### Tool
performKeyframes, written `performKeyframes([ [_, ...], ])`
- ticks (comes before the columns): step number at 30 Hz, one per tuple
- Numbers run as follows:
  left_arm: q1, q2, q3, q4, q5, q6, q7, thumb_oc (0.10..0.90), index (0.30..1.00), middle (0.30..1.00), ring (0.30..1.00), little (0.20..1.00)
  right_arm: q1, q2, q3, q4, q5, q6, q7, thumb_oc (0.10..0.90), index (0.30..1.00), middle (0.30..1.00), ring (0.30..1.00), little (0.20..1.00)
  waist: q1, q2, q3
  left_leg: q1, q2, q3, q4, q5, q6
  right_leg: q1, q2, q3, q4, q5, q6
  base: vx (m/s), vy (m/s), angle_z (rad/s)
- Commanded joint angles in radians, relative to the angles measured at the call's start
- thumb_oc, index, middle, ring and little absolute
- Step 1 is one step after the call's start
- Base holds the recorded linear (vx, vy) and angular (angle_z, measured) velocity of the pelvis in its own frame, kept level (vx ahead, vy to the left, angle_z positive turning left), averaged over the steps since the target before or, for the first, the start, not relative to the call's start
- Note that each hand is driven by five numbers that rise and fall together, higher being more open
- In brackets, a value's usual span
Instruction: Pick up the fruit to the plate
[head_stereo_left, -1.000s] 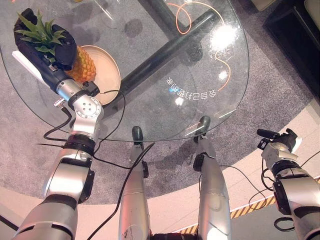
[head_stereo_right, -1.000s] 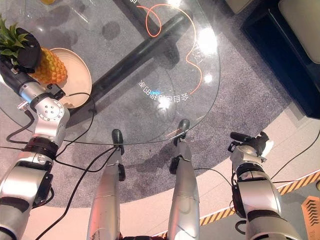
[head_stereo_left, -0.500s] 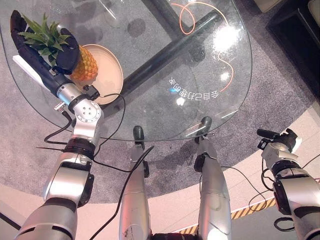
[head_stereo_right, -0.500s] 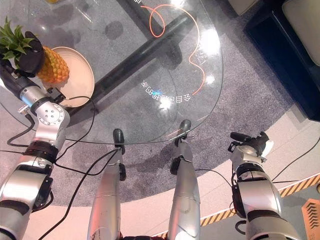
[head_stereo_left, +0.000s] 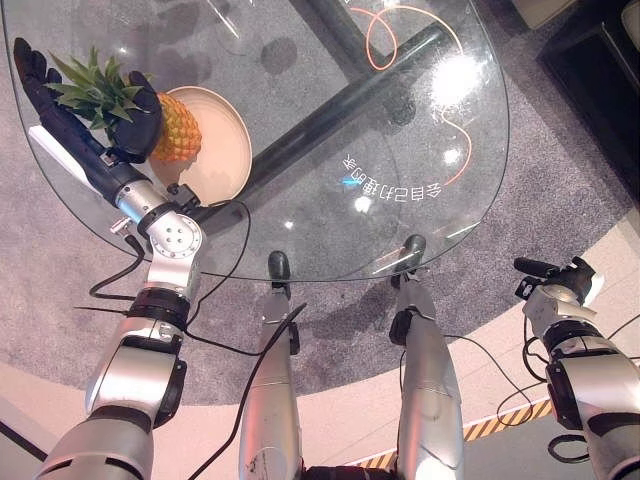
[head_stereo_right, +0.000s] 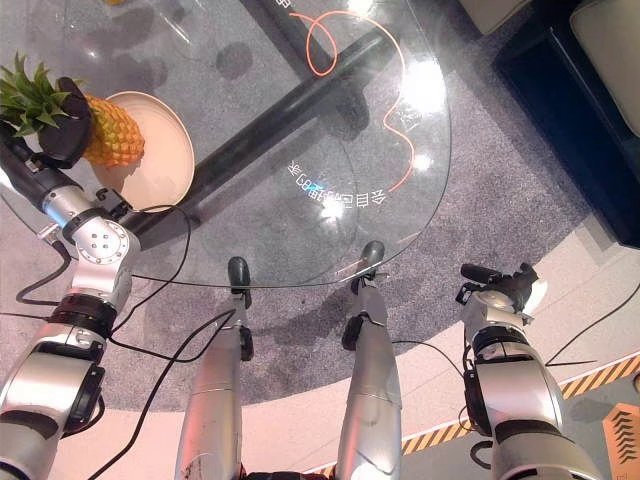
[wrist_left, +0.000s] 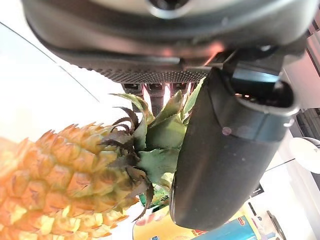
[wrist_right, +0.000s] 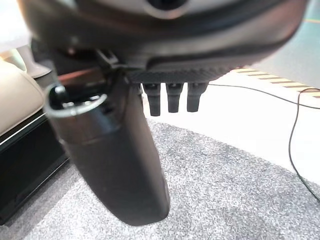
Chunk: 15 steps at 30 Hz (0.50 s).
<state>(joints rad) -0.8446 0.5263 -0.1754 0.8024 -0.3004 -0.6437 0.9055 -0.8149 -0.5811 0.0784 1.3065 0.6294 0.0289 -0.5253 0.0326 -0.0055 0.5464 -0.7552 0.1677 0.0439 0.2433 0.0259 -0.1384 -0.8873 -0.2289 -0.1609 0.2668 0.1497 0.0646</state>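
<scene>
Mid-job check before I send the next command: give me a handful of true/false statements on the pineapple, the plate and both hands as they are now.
1. The left hand is at the pineapple's leafy crown. True.
2. The pineapple's body is over the plate. True.
3. The plate sits on the carpet. False: it sits on the glass table.
4. The right hand is reaching over the table. False: it hangs off to the side, above the floor.
5. The right hand holds a fruit. False: it holds nothing.

Reflected characters — glass table (head_stereo_left: 300, 210) — unreadable
</scene>
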Motion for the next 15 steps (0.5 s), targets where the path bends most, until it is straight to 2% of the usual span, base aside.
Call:
performKeyframes([
  [1,0.007,0.026,0.082,-0.048,0.0,-0.073,0.014,0.8,0.9,0.9,0.9,0.9,0.074,-0.071,-0.012,0.03,-0.005,-0.025,-0.064,0.8,0.9,0.9,0.9,0.9,0.007,0.047,-0.026,-0.058,0.017,-0.045,-0.001,0.032,0.001,0.039,-0.068,0.004,0.094,-0.13,0.099,0.0,0.0,0.0],
  [15,0.062,-0.005,0.084,-0.094,0.004,-0.096,-0.006,0.8,0.9,0.9,0.9,0.9,0.09,-0.07,-0.026,0.026,-0.004,-0.026,-0.066,0.8,0.9,0.9,0.9,0.9,0.018,0.048,-0.026,-0.049,0.013,-0.051,-0.002,0.032,0.004,0.05,-0.068,-0.001,0.097,-0.132,0.1,0.0,0.0,0.0],
])
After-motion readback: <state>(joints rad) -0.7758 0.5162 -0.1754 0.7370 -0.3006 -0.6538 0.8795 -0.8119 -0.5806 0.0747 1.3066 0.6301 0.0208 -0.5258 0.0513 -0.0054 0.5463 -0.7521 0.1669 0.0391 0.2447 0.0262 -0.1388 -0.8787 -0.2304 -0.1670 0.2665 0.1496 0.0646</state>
